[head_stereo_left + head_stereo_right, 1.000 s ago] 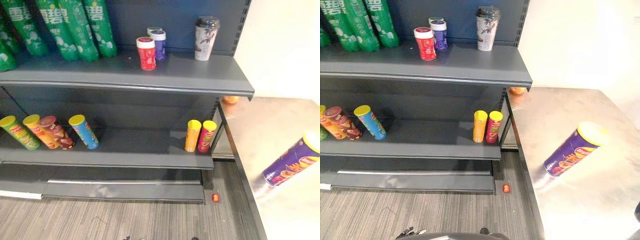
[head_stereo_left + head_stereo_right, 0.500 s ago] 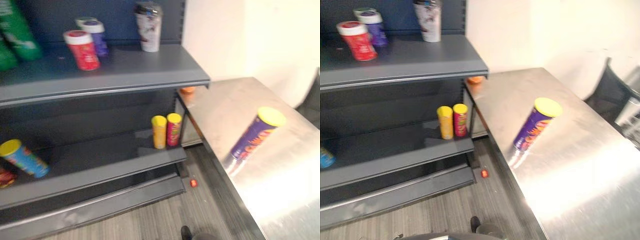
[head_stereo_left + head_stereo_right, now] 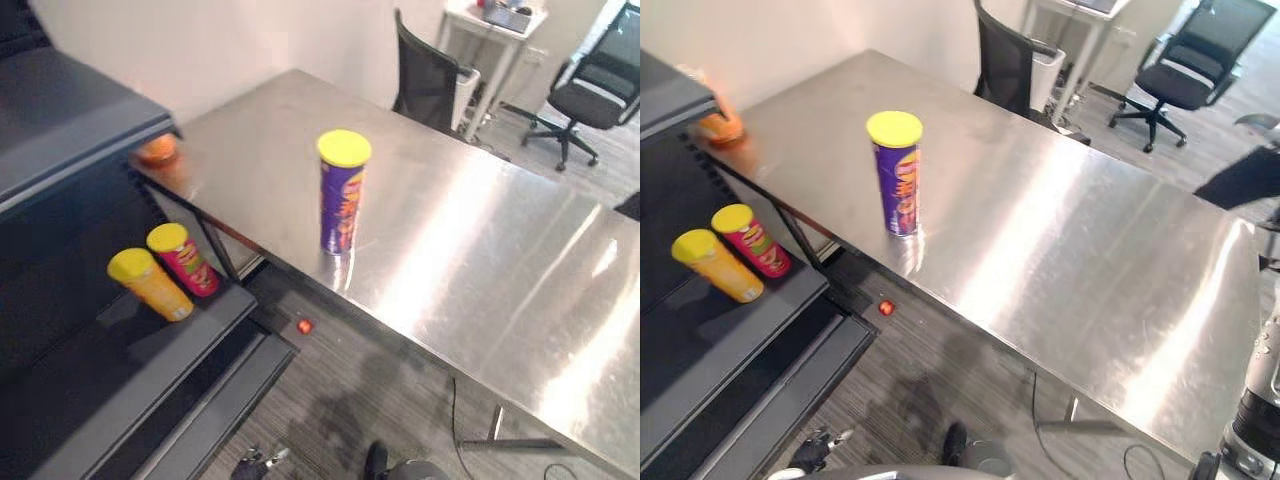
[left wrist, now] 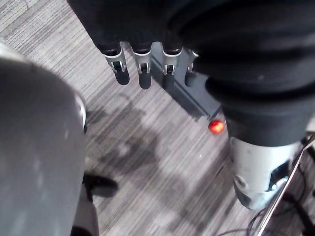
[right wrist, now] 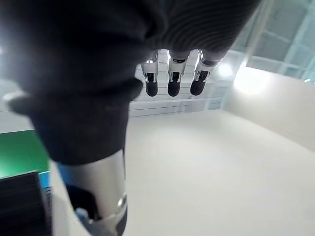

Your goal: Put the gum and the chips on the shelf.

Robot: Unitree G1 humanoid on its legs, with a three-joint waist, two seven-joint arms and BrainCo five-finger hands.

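A purple chips can [image 3: 342, 195] with a yellow lid stands upright on the steel table [image 3: 480, 250], near its front edge. A small orange tub [image 3: 157, 150], perhaps the gum, sits at the table's corner beside the dark shelf unit [image 3: 60, 120]. My left hand [image 4: 142, 69] hangs over the grey floor with straight fingers and nothing in it. In the right wrist view my right hand [image 5: 170, 78] also has straight fingers and holds nothing. Both hands are well away from the can and the tub.
On the lower shelf board [image 3: 90, 370] stand a yellow can [image 3: 148, 285] and a red can [image 3: 183, 260]. A small red thing [image 3: 304, 326] lies on the floor under the table edge. Two black chairs [image 3: 430, 80] [image 3: 590, 90] stand behind the table.
The camera has swung to the right, from the shelves to the steel table. The chips can and the cans on the shelf have kept their places.
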